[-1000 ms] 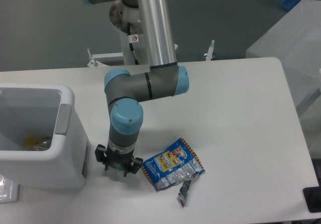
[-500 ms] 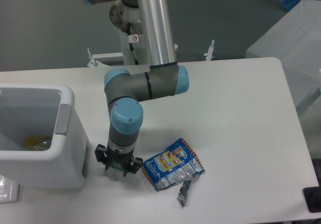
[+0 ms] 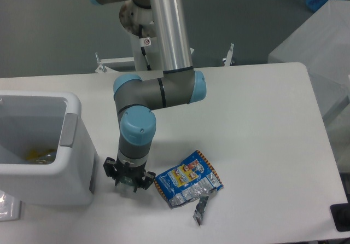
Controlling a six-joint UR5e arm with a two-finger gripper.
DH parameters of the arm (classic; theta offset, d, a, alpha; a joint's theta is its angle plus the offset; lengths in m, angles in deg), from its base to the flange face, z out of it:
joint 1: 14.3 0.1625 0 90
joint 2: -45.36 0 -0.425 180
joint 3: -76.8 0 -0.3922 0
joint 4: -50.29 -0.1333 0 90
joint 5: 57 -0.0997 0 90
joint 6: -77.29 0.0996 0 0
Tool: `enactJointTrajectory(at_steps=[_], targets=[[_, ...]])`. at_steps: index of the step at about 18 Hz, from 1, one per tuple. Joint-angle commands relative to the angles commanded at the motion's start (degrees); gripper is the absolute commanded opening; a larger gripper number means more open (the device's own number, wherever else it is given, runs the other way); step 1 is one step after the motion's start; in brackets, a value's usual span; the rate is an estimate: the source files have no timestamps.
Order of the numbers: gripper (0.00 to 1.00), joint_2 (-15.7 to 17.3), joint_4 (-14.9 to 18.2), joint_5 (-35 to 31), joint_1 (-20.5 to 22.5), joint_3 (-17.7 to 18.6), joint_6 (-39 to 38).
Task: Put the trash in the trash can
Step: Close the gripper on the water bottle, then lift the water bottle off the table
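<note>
My gripper (image 3: 129, 185) points straight down at the table, just right of the white trash can (image 3: 71, 162) and left of the snack bag. Its fingertips show, partly open around the bottle. The clear bottle shows between them, just under the gripper's body. The blue-and-silver foil snack bag (image 3: 188, 179) lies flat on the table. A small silver foil scrap (image 3: 200, 210) lies just below the bag. Inside the trash can, a yellowish item (image 3: 36, 155) rests at the bottom.
The arm's grey and blue links (image 3: 158, 91) rise above the gripper from the back of the table. The white table top runs on below the gripper and the scrap to the bottom of the picture. A black object (image 3: 340, 218) sits at the front right corner.
A pale shape that showed just under the gripper in the earlier frames still shows there now. The snack bag, the scrap and the trash can have not moved.
</note>
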Motion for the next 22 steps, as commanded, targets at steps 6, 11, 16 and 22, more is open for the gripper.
enactJointTrajectory(at_steps=[6,11,16,22], targets=[[0.59,1.05,-0.09,0.0,0.09,-0.79,2.01],[0.59,3.95,0.0,0.26,0.79,-1.23,6.42],[0.59,4.22,0.0,0.44,0.79,-7.45,4.49],[0.59,2.46,0.0,0.53,1.05,-17.92,-4.83]])
